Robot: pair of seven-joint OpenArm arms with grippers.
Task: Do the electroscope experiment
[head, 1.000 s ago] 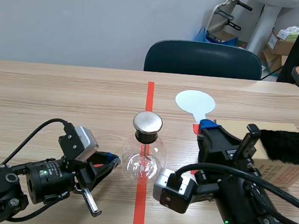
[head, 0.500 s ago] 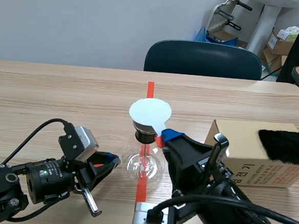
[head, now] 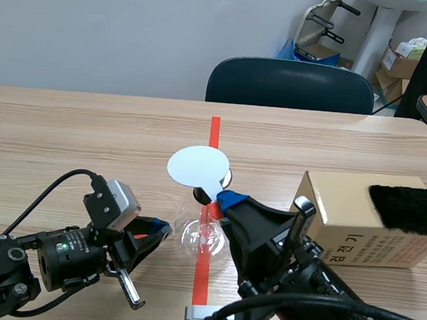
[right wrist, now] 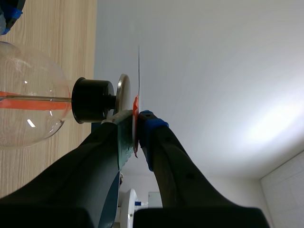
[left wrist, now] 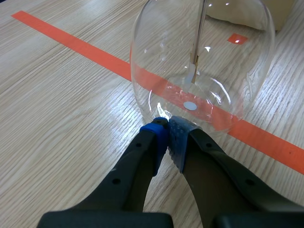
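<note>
The electroscope is a clear glass flask [head: 202,237] with a black stopper [right wrist: 92,99] and a metal top disc [right wrist: 122,95]. It stands on the red tape line. My right gripper [head: 222,199] is shut on the red handle of a white round paddle [head: 196,166], which hangs over the disc and hides most of it in the scene view. In the right wrist view the paddle [right wrist: 139,71] is edge-on, just past the disc, with my right gripper [right wrist: 137,124] on its handle. My left gripper [left wrist: 167,130] is shut on nothing, its tips against the flask [left wrist: 202,61] at table level.
A cardboard box [head: 356,221] with a black fur pad [head: 408,210] on top lies at the right, close to my right arm. A dark chair [head: 290,85] stands behind the table's far edge.
My right arm has carried the white paddle leftward, from right of the flask to over its metal disc. The left arm has not moved.
</note>
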